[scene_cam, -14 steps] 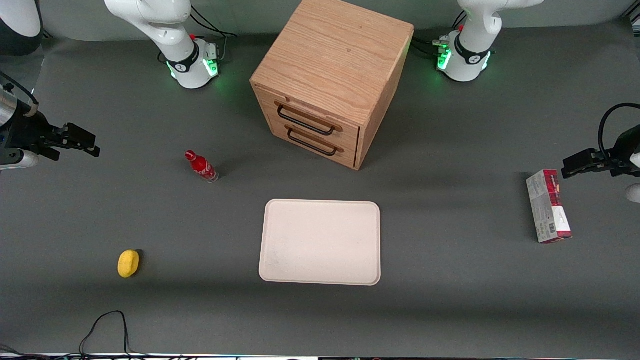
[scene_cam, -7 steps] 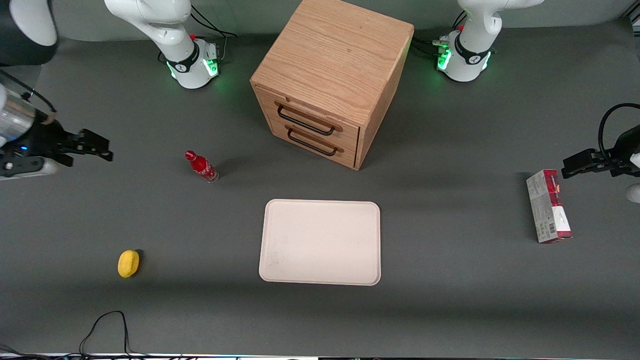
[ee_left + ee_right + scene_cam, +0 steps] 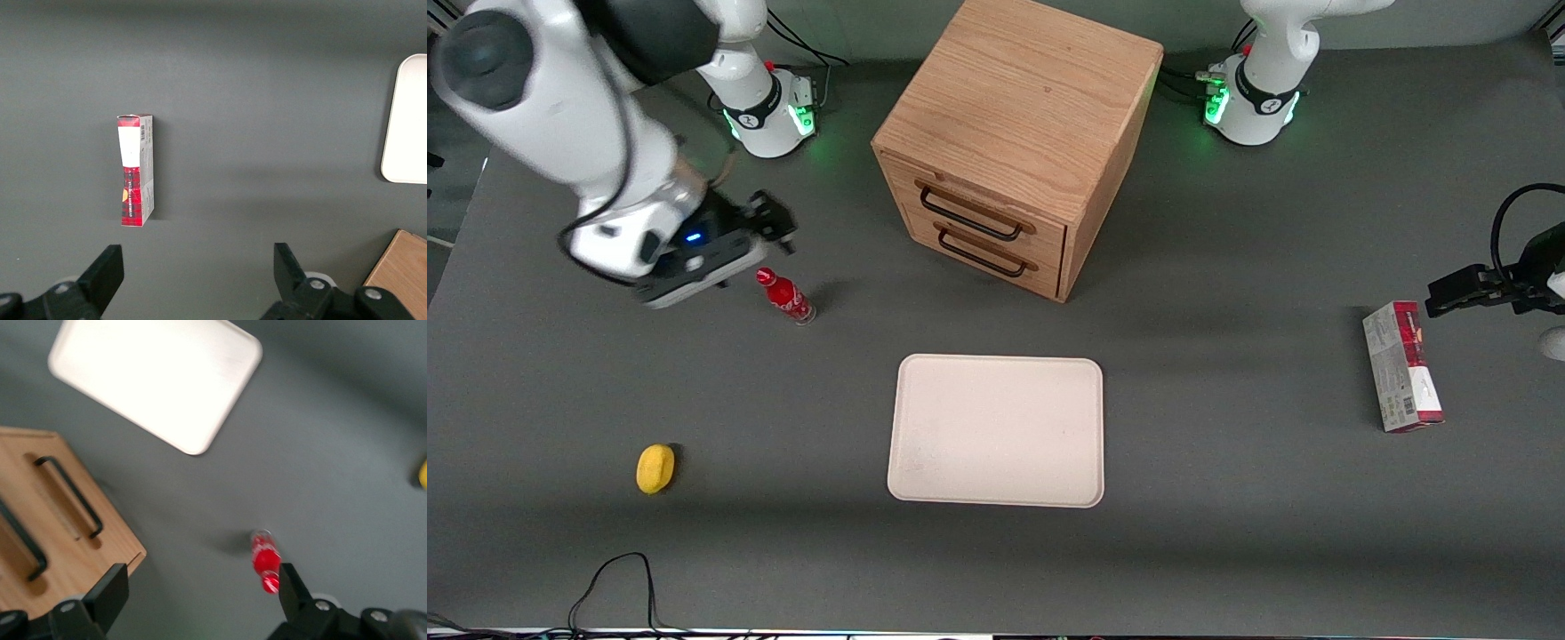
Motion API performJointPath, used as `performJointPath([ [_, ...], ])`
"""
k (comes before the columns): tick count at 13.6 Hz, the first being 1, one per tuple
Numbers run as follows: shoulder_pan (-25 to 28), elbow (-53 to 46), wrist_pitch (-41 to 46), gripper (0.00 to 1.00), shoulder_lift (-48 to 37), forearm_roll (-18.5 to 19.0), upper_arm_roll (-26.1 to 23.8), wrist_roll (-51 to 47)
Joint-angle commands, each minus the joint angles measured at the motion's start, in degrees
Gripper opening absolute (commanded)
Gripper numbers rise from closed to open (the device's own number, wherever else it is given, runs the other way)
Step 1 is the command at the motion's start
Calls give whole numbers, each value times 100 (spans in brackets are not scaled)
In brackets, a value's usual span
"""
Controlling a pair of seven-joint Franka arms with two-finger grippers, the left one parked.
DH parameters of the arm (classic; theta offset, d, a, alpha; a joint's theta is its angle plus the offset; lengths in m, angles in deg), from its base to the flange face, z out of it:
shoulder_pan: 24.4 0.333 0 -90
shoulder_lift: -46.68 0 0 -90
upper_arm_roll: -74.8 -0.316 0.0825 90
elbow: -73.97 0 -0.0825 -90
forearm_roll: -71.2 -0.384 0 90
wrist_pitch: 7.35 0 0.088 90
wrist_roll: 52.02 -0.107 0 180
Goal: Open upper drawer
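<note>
The wooden cabinet (image 3: 1018, 133) stands on the gray table (image 3: 1227, 533), set at a slant. The upper drawer (image 3: 983, 212) is the top one of its two drawers, and it looks shut, flush with the front. Its thin black handle (image 3: 969, 213) runs along the drawer front. The lower drawer (image 3: 983, 253) sits right under it with a black handle of its own.

The claw (image 3: 775, 222) hangs above the table, toward the working arm's end, well apart from the cabinet. Its two fingers are spread wide with nothing between them. It touches nothing.

A small red bottle (image 3: 785, 296) stands just below the claw and a bit nearer to the front camera. In the right wrist view the bottle (image 3: 265, 561) looks blurry, so its tilt is hard to tell.

A pale tray (image 3: 996, 431) lies flat in front of the cabinet. A yellow lump (image 3: 655, 468) lies near the table's front edge. A red and gray box (image 3: 1401, 366) lies toward the parked arm's end.
</note>
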Motion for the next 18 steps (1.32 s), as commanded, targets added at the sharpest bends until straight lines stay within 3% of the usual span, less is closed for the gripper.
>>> performJointPath([
  [1, -21, -469, 87, 100, 491, 367, -853, 8],
  [3, -30, -487, 96, 100, 798, 315, -1320, 419],
  [7, -21, -487, 26, 100, 1492, -54, -1725, 720],
  [9, 49, -399, -245, 100, 1791, -54, -1893, 712],
  [18, 137, 471, -1002, 100, 2091, 271, -1937, 720],
])
